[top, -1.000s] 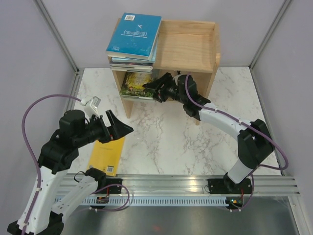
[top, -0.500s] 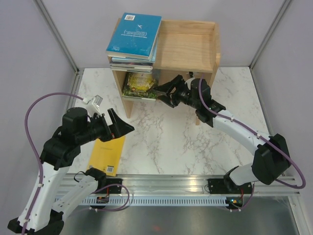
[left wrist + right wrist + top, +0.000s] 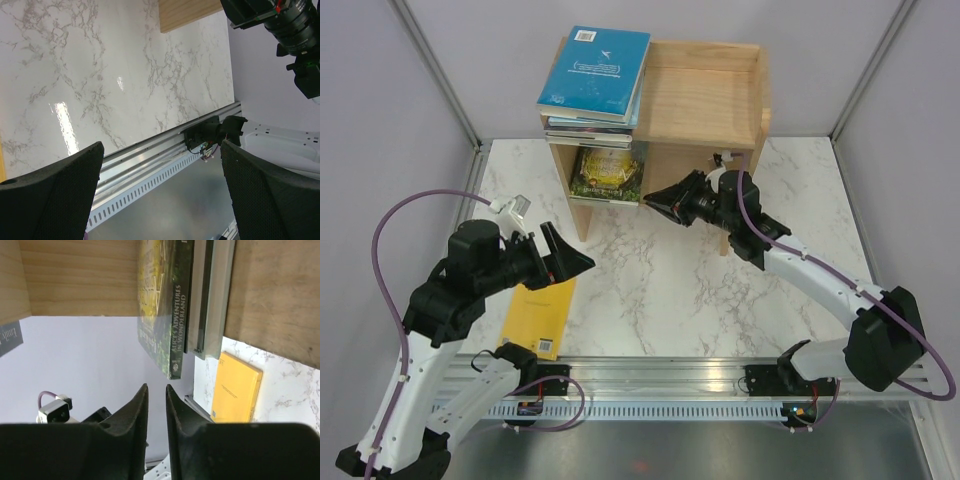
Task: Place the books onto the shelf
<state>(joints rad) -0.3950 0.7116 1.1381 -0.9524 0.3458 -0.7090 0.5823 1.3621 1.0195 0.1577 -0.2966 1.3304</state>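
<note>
Top external view: the right gripper (image 3: 660, 203), its arm stretched toward the shelf (image 3: 705, 95), hangs nearly closed and empty beside the green illustrated book (image 3: 605, 171). The left gripper (image 3: 572, 262) spreads wide above the yellow book (image 3: 538, 318) on the table (image 3: 660, 290).

Books (image 3: 594, 78) atop shelf (image 3: 705, 95)

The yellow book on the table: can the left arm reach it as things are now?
Probably yes. The yellow book lies flat right under the open left gripper, with nothing on it or between them.
</note>
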